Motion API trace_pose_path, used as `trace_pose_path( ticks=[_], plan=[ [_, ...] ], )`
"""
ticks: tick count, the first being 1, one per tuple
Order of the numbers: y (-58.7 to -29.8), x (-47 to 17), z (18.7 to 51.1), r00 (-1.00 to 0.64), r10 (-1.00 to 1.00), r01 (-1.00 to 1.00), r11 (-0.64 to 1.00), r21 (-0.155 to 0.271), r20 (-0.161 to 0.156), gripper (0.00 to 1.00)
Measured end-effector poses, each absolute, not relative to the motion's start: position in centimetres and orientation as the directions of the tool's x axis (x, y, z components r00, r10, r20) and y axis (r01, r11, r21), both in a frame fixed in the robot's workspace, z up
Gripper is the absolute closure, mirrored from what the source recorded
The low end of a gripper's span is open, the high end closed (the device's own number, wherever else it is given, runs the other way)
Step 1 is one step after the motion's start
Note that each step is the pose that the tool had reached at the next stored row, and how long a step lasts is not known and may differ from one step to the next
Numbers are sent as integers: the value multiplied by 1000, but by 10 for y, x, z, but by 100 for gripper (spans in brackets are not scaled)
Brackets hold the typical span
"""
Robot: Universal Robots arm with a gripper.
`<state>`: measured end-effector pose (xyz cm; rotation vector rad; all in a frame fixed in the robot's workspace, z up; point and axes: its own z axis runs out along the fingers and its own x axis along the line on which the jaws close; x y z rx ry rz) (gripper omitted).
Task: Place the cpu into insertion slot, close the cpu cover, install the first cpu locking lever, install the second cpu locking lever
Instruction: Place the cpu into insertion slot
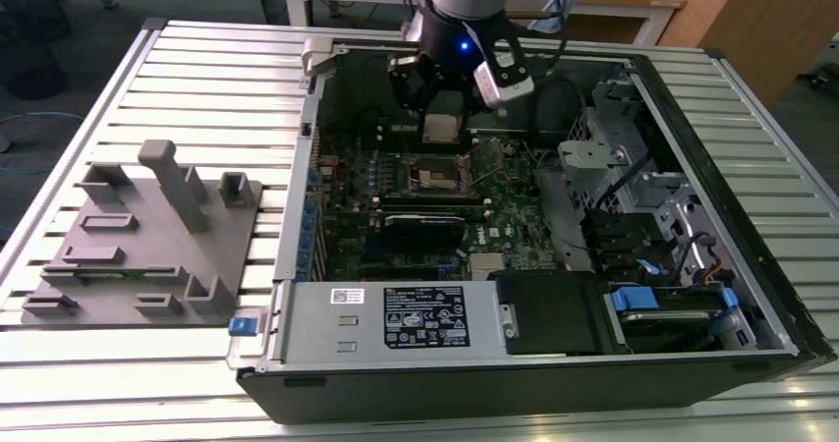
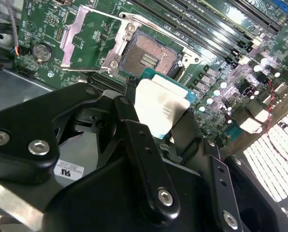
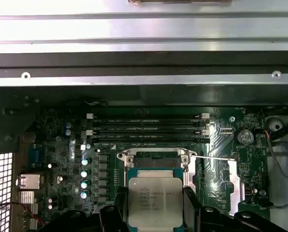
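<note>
Below the gripper (image 1: pixel 443 128) in the exterior view, the insertion slot (image 1: pixel 437 175) lies open. The white label (image 1: pixel 423 316) well in front of the hand is too small for me to read.

In the second wrist view the fingers (image 2: pixel 134 140) pinch the cpu (image 2: pixel 161 108) by its edges. The slot (image 2: pixel 149 55) lies just beyond it, and the cpu cover (image 2: pixel 86 38) is swung aside. I judge a tilted or skewed chip could bend contacts.

In the first wrist view, the print on the cpu (image 3: pixel 155 200) lid is unreadable.

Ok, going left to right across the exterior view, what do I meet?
Grey fixture block → case's left wall → insertion slot → silver bracket → case's right wall. The gripper, holding the cpu, shares the slot's place in that order, so I leave it out.
</note>
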<state>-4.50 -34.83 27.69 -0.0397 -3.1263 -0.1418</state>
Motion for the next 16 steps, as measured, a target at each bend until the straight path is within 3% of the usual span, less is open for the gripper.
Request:
trace_pose_path(
  ticks=[16],
  plan=[
    [-348, -47, 254, -1000, 25, 26, 996, 90, 12, 46]
  ],
)
